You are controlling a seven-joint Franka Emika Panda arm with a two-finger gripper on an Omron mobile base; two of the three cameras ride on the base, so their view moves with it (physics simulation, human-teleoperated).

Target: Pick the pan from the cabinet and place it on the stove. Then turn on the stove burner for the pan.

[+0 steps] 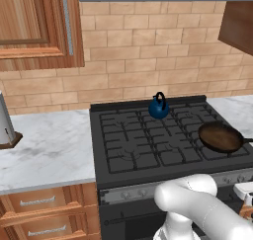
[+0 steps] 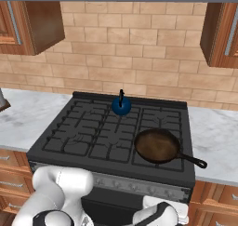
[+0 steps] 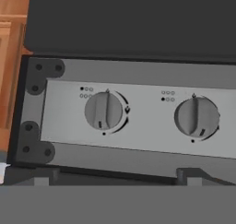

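**Pan seated on burner; hand lining up on the knob strip**

The stove (image 1: 148,145) is filling the workspace ahead of the arm, black grates up top, silver knob strip (image 3: 138,121) along its front. The hand is looking straight at that strip from low in front of the range. I judge it is there because the placing half is done and the burner step is pending.

The cabinet (image 1: 34,26) is hanging high and far off to one side of the hand, door shut as far as I can tell.

The pan (image 2: 157,145) is sitting flat on the grate above and beyond the jaws, near the stove's front right corner, handle pointing out toward the counter. A small blue kettle (image 2: 121,106) is standing on the rear grate, well apart from the pan.

Two knobs are facing the jaws: the first knob (image 3: 103,110) just off centre, the second knob (image 3: 197,117) further across. Which one feeds the pan's burner I cannot tell.

The gripper (image 3: 115,179) is hanging with jaws spread fully, pinching nothing, not yet touching either knob.
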